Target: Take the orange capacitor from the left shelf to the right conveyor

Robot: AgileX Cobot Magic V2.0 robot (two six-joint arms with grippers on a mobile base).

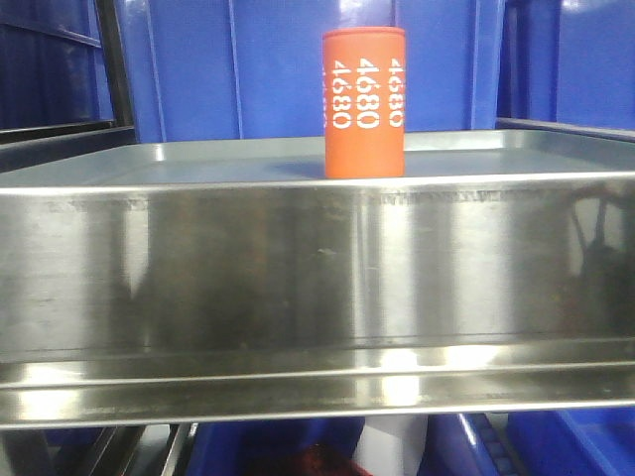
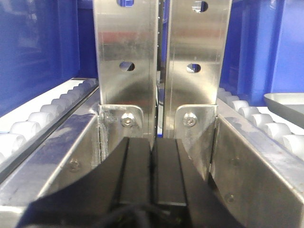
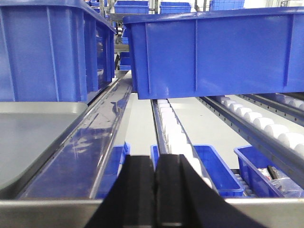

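The orange capacitor (image 1: pixel 364 104) stands upright on the left shelf (image 1: pixel 298 268) surface, toward 12 o'clock in the front view, with blue bins (image 1: pixel 248 69) behind it. The left fingers (image 2: pixel 137 173) are pressed together and hold nothing. The right fingers (image 3: pixel 140 194) are the same, with white rollers (image 3: pixel 172 128) at their 12 o'clock.

The matt black, flat-fingered left tool (image 2: pixel 152 142) is two long rectangular slabs, each with a raised lengthwise ridge, meeting along a thin seam. They widen into a broad dark base, where a thin black cable (image 2: pixel 124 214) curves across. The matt black right tool (image 3: pixel 156 161) looks alike: two smooth slabs, seam between, flaring outward near the camera.
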